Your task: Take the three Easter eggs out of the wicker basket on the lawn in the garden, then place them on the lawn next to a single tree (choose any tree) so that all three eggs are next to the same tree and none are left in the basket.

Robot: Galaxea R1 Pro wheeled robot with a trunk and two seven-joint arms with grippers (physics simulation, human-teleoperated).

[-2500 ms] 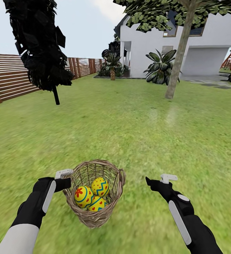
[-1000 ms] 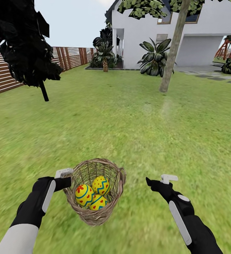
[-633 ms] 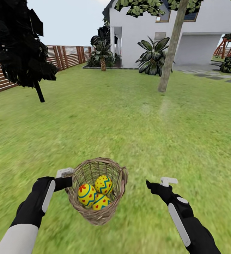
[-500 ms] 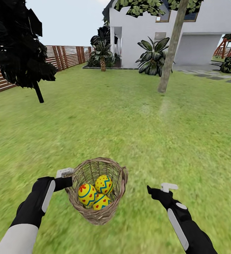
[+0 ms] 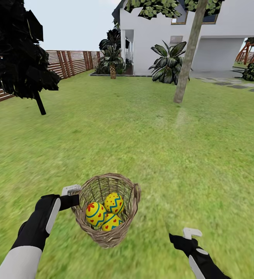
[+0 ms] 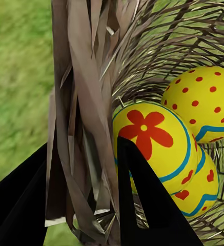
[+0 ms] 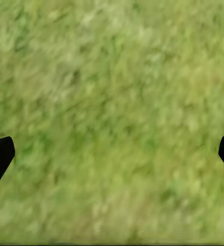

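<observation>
Basket of eggs carried across the lawn toward a tree

The lawn [image 5: 150, 139] stretches to a leaning tree [image 5: 187, 62] well ahead, likely the drop spot, so the eggs ride along rather than go one by one. The basket [image 5: 131, 209] hangs off the grass from the left gripper [image 6: 83, 197], whose fingers pinch its braided rim. All three eggs [image 5: 103, 213] lie inside, touching. The right gripper [image 5: 183, 239] hangs low and empty, fingers spread wide, free for picking eggs out.

Wicker basket [image 5: 103, 232] off lawn [image 5: 142, 135], rim pinched by left gripper [image 5: 75, 195]. Three Easter eggs [image 5: 103, 214] inside, touching. Leaning-trunk tree [image 5: 187, 58] far ahead.
</observation>
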